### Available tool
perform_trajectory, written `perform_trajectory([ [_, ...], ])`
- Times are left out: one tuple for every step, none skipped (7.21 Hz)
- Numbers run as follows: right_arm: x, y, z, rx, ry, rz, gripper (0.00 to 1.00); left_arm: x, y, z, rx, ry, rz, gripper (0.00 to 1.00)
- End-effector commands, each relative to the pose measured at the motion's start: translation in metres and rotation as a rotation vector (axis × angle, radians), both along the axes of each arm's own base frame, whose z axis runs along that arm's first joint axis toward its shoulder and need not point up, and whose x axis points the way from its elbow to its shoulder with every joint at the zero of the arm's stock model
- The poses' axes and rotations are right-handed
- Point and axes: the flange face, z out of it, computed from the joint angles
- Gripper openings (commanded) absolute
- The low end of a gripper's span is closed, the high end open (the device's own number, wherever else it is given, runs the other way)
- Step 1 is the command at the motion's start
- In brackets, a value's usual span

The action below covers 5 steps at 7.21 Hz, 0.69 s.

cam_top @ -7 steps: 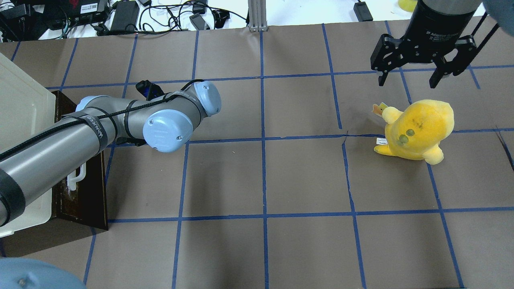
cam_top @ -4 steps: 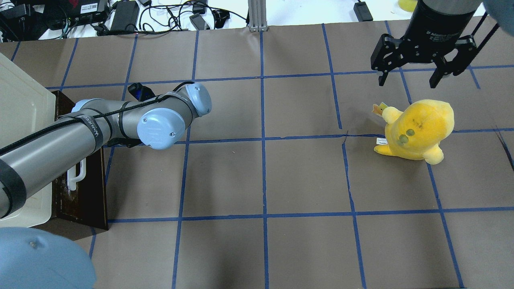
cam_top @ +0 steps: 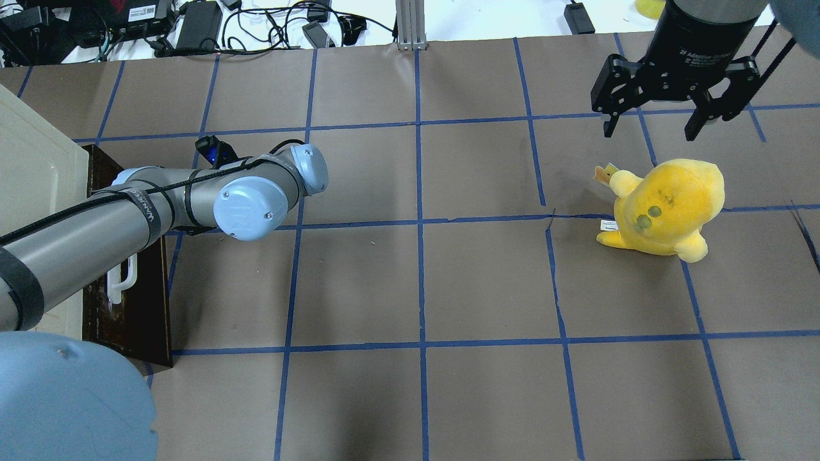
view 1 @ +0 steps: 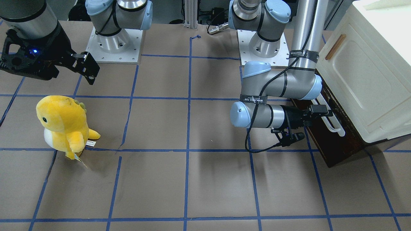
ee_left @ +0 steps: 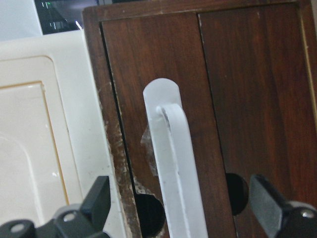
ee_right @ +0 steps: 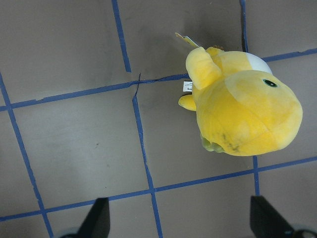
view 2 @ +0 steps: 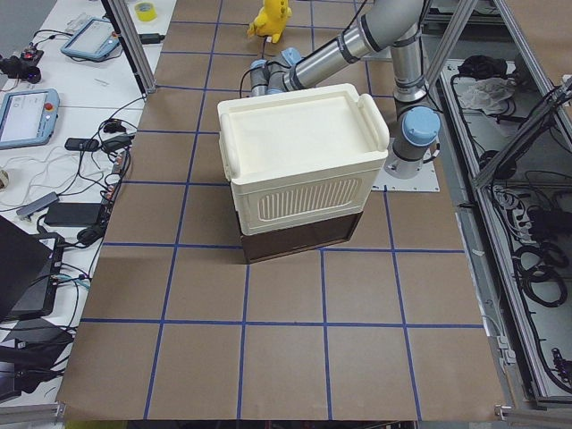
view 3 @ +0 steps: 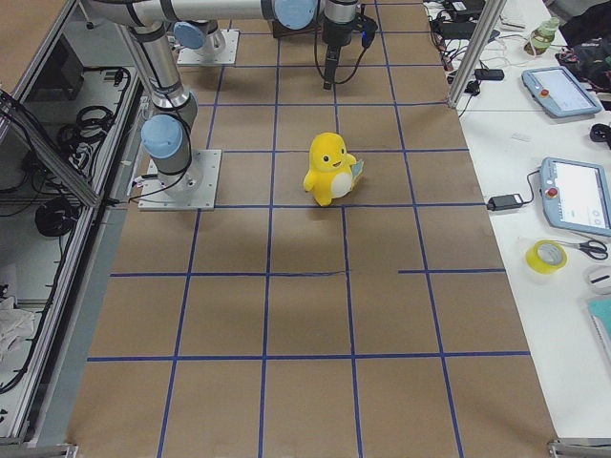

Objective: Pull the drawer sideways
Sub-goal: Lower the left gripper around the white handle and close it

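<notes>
The drawer (cam_top: 131,307) has a worn dark brown front and sits closed under a cream cabinet (cam_top: 38,166) at the table's left end. Its long white bar handle (cam_top: 122,282) runs along the front. In the left wrist view the drawer front (ee_left: 247,89) fills the frame, and the handle (ee_left: 176,163) appears between the two spread fingers. My left gripper (ee_left: 181,213) is open and is in front of the handle without closing on it. It also shows in the front-facing view (view 1: 323,111), at the handle (view 1: 332,123). My right gripper (cam_top: 650,125) is open and empty, far from the drawer.
A yellow plush toy (cam_top: 666,205) stands at the right, just below my right gripper; it also shows in the right wrist view (ee_right: 242,114). The cream cabinet door (view 1: 359,73) has a small wooden handle (view 1: 335,46). Cables and power bricks (cam_top: 198,25) lie beyond the far edge.
My left arm has moved left toward the drawer front, bringing the wrist closer to the handle. The right arm and the plush have not moved.
</notes>
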Motion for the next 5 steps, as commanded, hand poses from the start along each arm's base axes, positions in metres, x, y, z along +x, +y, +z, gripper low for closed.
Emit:
perform_trajectory([
  [0.000,0.000,0.000,0.000,0.000,0.000,1.00,0.036,-0.007,-0.006,0.015,-0.009,0.059,1.00],
  [0.000,0.000,0.000,0.000,0.000,0.000,1.00,0.035,-0.012,-0.020,0.027,-0.007,0.059,1.00],
  [-0.001,0.000,0.000,0.000,0.000,-0.001,1.00,0.035,-0.016,-0.022,0.023,-0.009,0.059,1.00],
  [0.000,0.000,0.000,0.000,0.000,0.000,1.00,0.029,-0.016,-0.022,0.018,-0.010,0.048,1.00],
  [0.000,0.000,0.000,0.000,0.000,0.000,1.00,0.008,-0.014,-0.018,0.006,-0.009,0.010,0.99],
])
